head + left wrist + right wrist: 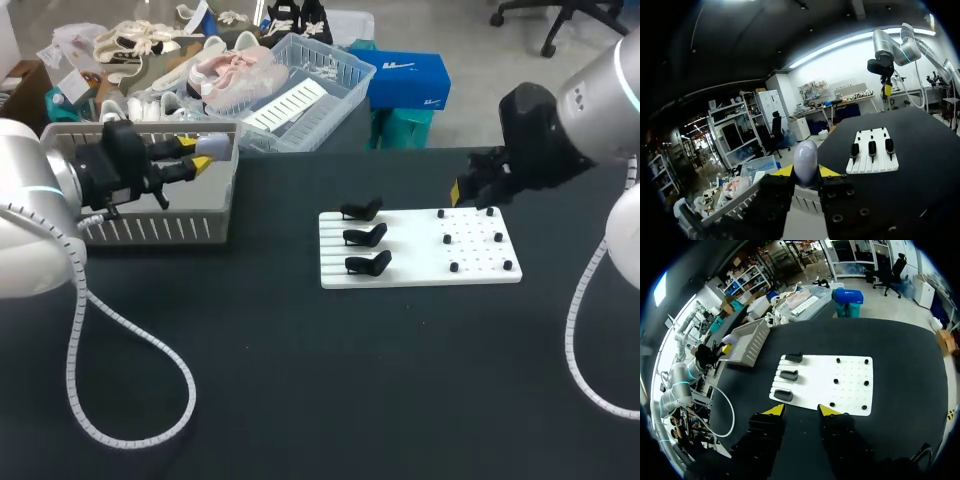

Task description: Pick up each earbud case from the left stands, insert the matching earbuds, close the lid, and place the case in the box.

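The left gripper (805, 171) clamps the earbud case (805, 157) between its fingertips, over the box (150, 231). The right gripper (800, 410), fingers parted and empty, is well apart from the box.

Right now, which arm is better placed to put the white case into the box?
Left. Its claw is shut on the white case right over the box. The right claw is open and empty, over the white board, away from the box.
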You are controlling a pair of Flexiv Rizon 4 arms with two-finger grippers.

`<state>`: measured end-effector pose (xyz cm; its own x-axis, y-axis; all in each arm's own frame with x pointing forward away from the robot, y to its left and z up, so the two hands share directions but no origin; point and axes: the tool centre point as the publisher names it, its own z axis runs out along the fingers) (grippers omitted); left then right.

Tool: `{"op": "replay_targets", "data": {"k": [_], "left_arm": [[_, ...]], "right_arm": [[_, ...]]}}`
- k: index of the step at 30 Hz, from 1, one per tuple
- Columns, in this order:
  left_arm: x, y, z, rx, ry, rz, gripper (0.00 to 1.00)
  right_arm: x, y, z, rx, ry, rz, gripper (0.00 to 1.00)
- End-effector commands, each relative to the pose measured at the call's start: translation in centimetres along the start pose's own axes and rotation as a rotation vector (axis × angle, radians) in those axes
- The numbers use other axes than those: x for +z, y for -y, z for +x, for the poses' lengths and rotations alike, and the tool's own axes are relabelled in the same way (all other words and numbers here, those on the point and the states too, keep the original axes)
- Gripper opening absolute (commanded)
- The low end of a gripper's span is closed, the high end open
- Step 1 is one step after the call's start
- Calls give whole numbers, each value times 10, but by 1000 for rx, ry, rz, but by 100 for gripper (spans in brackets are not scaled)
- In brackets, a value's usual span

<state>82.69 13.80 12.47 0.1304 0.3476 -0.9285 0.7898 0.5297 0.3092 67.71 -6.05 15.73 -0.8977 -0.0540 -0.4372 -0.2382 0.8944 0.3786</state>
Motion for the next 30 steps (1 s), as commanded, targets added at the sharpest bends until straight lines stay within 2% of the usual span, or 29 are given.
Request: {"op": "replay_targets", "data": {"k": [1,5,12,15,21,22,23,24,25,30], "left_arm": [[0,-15,14,-5,-26,-192,0],[2,-23,32,-9,-88,-185,0],[3,-34,59,-55,-146,-208,0],[4,-39,73,-63,-207,-208,0],[5,-41,76,-75,-221,-209,0],[5,-41,76,-75,-223,-210,5],[4,-41,78,-80,-229,-209,40],[4,-41,78,-83,-235,-212,94],[3,-42,79,-86,-234,-212,100],[-4,-40,76,-98,-226,-212,100]], "right_arm": [[-6,-2,5,11,13,25,38],[-8,-2,5,21,16,35,38],[-8,-5,4,30,13,43,38],[-8,-5,4,34,12,46,38],[-6,-6,3,36,10,46,38],[-6,-7,3,36,10,46,38],[-6,-7,3,36,10,45,38],[-5,-7,3,36,10,45,38],[-5,-7,4,36,10,45,38],[-3,-8,6,40,11,40,38]]}}
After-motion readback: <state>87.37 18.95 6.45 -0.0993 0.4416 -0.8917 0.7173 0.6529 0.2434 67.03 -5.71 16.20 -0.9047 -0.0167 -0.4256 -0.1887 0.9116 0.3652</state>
